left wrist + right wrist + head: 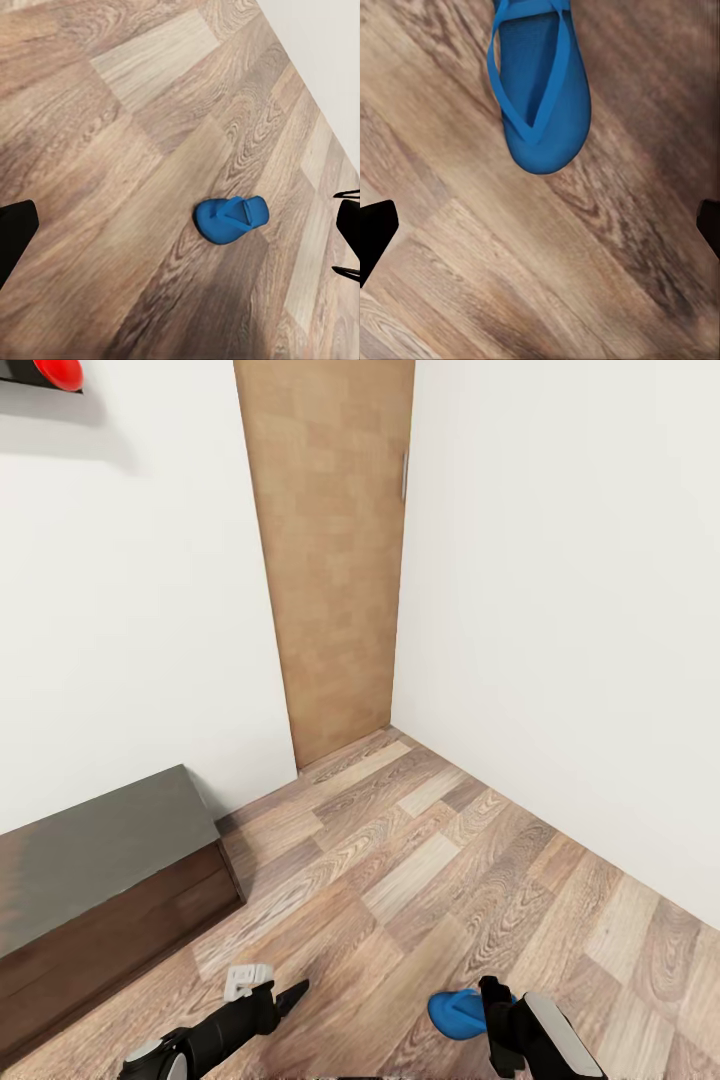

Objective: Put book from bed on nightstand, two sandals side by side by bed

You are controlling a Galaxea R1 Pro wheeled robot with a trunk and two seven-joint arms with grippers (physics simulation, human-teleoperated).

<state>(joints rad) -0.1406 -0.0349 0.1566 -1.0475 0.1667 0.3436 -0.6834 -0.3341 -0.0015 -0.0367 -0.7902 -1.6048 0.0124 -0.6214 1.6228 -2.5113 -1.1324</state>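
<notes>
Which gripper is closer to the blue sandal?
The right gripper: the sandal lies on the wood floor right against it in the head view; the left gripper sits apart from it.

Head view high, both wrist views downward, sharing sandal (458,1012) and floor (420,860).

Matt wood-grain plank floor (430,860); smooth blue sandal (540,97), perhaps rubber; dark wooden bench (100,880) with slightly glossy top.
</notes>
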